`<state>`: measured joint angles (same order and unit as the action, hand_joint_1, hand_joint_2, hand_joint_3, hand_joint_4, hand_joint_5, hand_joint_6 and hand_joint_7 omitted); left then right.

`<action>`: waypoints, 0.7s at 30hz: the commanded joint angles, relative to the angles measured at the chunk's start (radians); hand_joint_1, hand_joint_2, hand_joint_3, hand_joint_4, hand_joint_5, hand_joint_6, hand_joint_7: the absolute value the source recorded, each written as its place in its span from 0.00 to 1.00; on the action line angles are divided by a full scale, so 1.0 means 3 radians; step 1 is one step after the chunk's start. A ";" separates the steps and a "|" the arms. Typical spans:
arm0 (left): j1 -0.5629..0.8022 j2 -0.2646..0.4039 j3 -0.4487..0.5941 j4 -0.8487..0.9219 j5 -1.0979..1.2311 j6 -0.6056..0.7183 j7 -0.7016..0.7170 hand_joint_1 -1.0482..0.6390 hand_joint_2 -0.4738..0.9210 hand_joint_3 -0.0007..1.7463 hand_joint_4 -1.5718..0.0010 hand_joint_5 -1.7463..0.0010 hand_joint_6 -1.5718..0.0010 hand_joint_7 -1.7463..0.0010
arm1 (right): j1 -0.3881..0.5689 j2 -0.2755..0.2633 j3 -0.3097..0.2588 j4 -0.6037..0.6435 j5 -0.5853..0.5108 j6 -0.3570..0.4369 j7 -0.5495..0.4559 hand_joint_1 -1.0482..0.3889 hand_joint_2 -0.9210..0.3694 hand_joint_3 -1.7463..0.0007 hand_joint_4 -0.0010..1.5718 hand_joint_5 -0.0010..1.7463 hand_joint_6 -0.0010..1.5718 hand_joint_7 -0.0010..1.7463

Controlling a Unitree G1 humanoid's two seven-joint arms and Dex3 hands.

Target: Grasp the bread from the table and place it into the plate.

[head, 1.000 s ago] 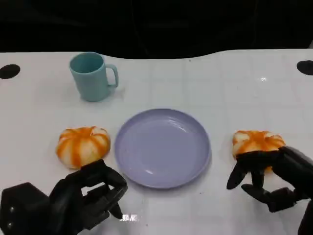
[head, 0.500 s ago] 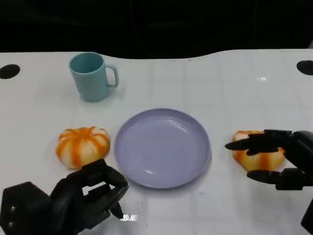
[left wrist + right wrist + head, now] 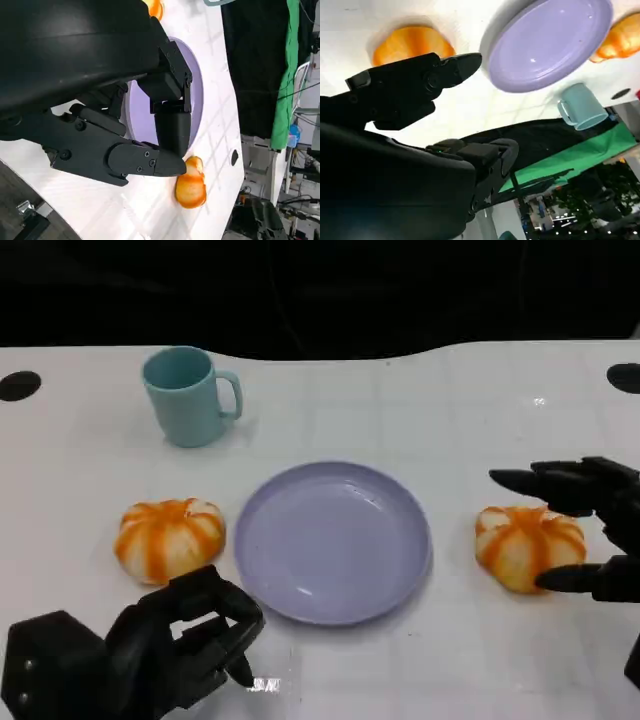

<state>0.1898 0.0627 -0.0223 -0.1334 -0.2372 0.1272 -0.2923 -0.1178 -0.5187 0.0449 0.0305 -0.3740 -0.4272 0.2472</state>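
Observation:
Two orange-striped round breads lie on the white table, one left of the lavender plate point(image 3: 262, 558) and one right of it. The left bread point(image 3: 168, 538) sits just beyond my left hand point(image 3: 150, 655), whose fingers are curled in on nothing. My right hand point(image 3: 595, 530) hovers at the right bread point(image 3: 528, 545), fingers spread above and beyond it and the thumb near its front right side, holding nothing. The right wrist view has that bread point(image 3: 412, 45) past my right hand's fingers point(image 3: 445, 70), with the plate point(image 3: 550, 42) further on. The left wrist view shows the plate point(image 3: 197, 100) and the right bread point(image 3: 191, 182).
A teal mug point(image 3: 188, 395) stands at the back left, handle to the right. Dark round holes mark the table's far corners point(image 3: 18, 385). The table's far edge meets a black backdrop.
My right hand has lifted and drawn back to the right, its fingers spreading, so the right bread now shows almost whole. The left hand has stayed still.

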 commanded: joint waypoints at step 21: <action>-0.0008 0.0016 0.0034 -0.0054 -0.0006 0.0051 0.0022 0.32 1.00 0.17 0.54 0.00 0.53 0.21 | -0.0602 -0.0168 0.0631 0.0609 -0.0928 0.0216 -0.0026 0.51 0.14 1.00 0.06 0.12 0.17 0.01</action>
<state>0.1839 0.0588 -0.0228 -0.1395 -0.2364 0.1384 -0.2919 -0.2626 -0.5714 0.2132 0.1700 -0.6400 -0.3633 0.2462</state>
